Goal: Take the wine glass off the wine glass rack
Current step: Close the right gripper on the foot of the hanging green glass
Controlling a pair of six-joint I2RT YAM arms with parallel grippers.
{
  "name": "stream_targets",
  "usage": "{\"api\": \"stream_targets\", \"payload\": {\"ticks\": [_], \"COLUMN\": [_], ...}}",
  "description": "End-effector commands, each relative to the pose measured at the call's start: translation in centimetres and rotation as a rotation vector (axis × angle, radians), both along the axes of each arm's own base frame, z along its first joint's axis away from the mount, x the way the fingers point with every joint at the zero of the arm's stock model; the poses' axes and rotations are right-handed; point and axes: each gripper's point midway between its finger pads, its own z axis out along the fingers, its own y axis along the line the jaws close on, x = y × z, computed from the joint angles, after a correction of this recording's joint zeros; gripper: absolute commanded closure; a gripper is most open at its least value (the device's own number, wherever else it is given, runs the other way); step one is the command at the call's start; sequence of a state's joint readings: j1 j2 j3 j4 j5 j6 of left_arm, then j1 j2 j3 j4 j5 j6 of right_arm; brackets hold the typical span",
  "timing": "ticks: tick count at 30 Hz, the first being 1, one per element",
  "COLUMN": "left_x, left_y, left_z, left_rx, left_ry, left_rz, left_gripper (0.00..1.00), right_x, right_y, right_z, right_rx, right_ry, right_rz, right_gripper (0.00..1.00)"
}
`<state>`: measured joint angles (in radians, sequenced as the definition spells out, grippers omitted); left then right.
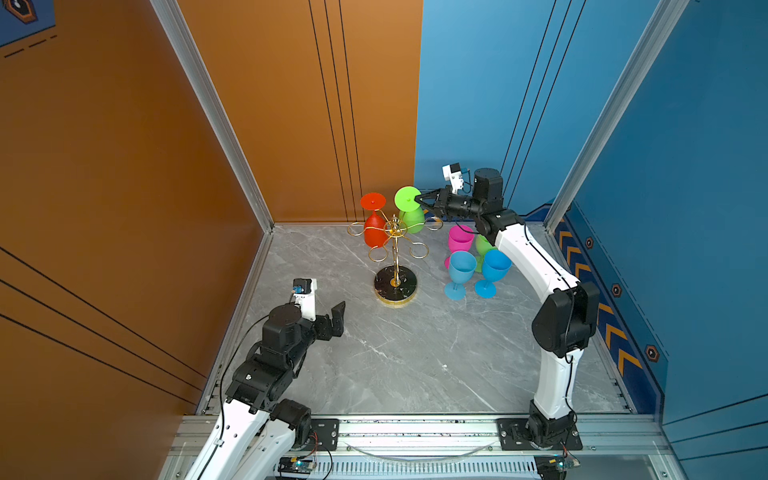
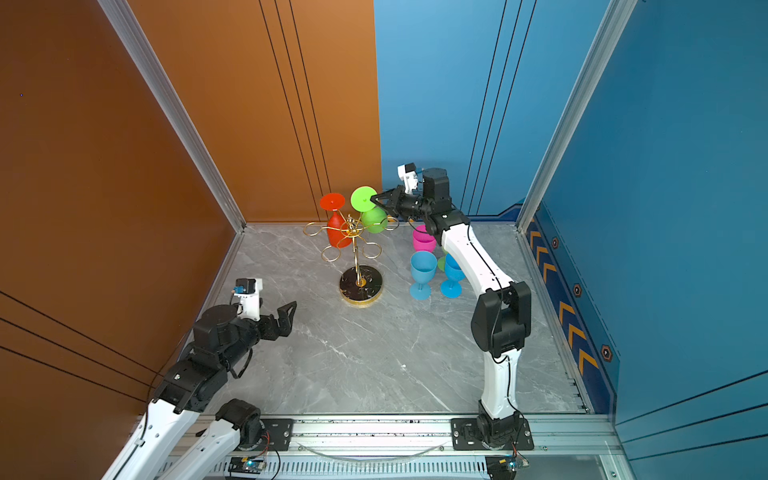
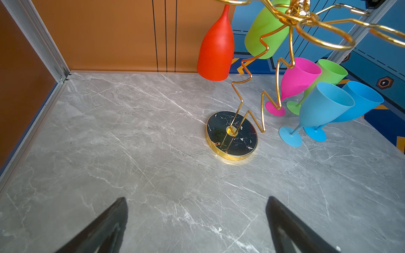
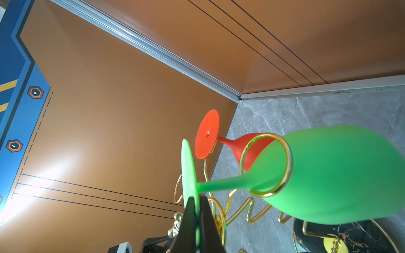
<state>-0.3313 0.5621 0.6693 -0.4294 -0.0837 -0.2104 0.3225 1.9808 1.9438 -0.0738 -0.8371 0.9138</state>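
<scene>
Right hand (image 4: pixel 198 200) on matte green glass (image 4: pixel 328 175)

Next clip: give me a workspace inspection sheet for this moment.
Surface: grey marble table, no spills seen.
Job's things: wine glass rack upright; green wine glass tilted, stem inside a rack loop; red wine glass hanging.
Clutter: pink glass, standing green glass and two blue glasses right of the rack.
Grippers: right gripper shut on the green wine glass's foot; left gripper open, holding nothing.
Cables: black cables run along both arms.
Surroundings: orange wall, blue wall, aluminium frame.
</scene>
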Motion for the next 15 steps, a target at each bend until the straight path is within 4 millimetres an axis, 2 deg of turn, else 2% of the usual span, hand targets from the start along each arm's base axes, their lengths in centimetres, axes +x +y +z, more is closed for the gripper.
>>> {"api": "stream_targets", "payload": {"ticks": [1,8,15], "left_x": [0.1,0.1,0.2], "left_y": [-0.1,-0.1,-0.1], "left_z": [0.0,0.0,-0.1], "left_rx": [-0.024,-0.028,-0.029], "left_ry": [-0.005,-0.006,-0.003], "left_rz": [-0.005,-0.003,-0.005], "left_gripper": [0.02,0.02,0.02], "right_x": [-2.2,-2.8,-2.5], "right_y": [0.1,0.2,0.3], "right_z": [1.8,1.3,0.6], "right_rx": [0.000,-0.009,-0.011], "right_ry": [-0.029,-0.008,0.008], "right_rz": [0.041,0.059,0.063], "right_gripper": [1.00,1.00,1.00]}}
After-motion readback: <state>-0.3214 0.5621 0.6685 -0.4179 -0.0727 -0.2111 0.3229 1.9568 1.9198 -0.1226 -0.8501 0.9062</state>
